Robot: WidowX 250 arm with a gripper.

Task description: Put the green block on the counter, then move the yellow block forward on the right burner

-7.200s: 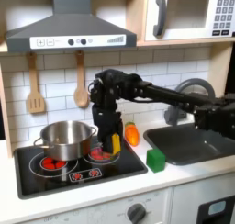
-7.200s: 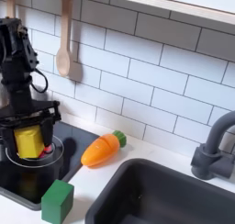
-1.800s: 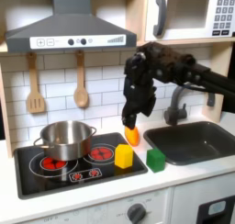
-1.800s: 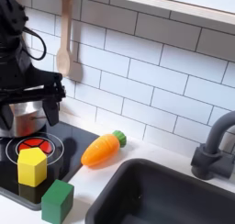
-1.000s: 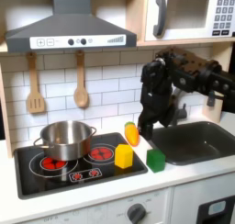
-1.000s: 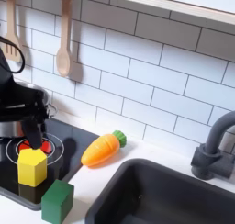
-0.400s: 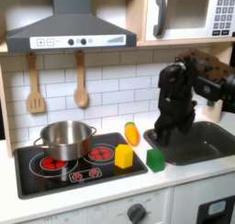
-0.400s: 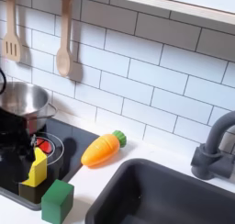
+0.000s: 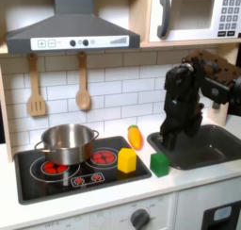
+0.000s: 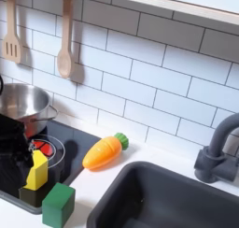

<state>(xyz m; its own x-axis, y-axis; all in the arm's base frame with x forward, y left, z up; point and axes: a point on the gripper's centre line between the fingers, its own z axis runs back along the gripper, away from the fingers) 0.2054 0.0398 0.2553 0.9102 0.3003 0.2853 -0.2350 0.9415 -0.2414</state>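
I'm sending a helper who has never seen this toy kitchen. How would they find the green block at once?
Start at the black stovetop left of the grey sink in the first exterior view. On the white counter just off the stovetop's front right corner sits the green block. It is a plain green cube; the yellow block beside it stands on the stovetop.

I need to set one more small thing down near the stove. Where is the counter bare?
Bare counter runs along the front edge below the stovetop. The strip between stovetop and sink is crowded: green block in front, carrot behind. On the stovetop, the pot stands at the back of the left burner and the yellow block stands in front of the bare right one.
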